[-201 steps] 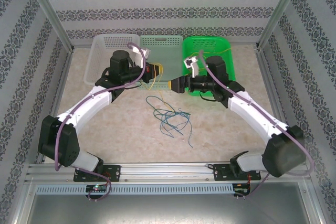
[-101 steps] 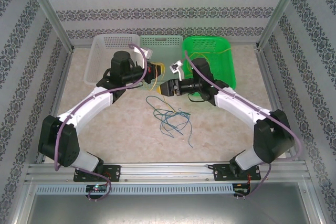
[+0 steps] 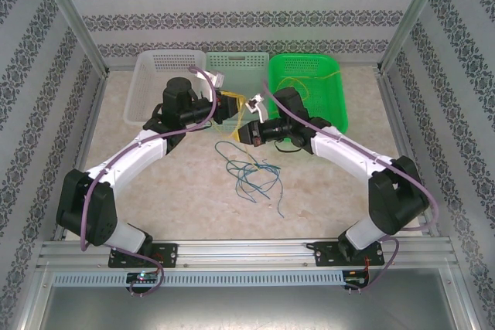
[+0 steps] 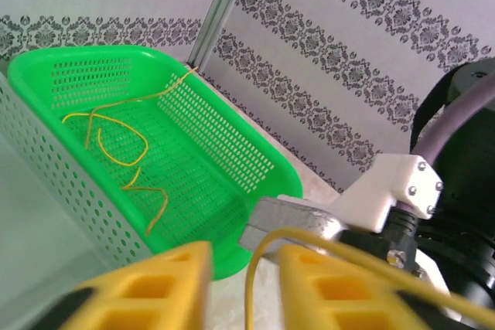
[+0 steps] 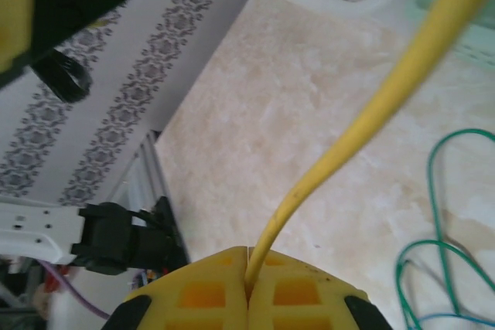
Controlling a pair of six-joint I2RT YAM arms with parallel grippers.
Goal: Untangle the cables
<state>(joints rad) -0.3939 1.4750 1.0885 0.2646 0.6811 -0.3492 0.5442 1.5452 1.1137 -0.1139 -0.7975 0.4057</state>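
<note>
Handover judged in hand: right gripper is clamping the yellow cable at its fingertips, while left gripper is standing parted around it. Next move calls for drawing it clear of the tangled cables beneath both.

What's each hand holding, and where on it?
Right hand is shut on the yellow cable; spot along it unclear. Left hand open, cable loose in its gap.

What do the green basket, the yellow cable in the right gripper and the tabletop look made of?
Green basket: likely moulded plastic, glossy, walls perforated with a regular grid of holes.
Yellow cable: smooth, matte plastic-looking sheath, bending in a curve; its core is hidden.
Tabletop: beige marbled pattern, slight sheen; stone or printed laminate, cannot tell.
</note>
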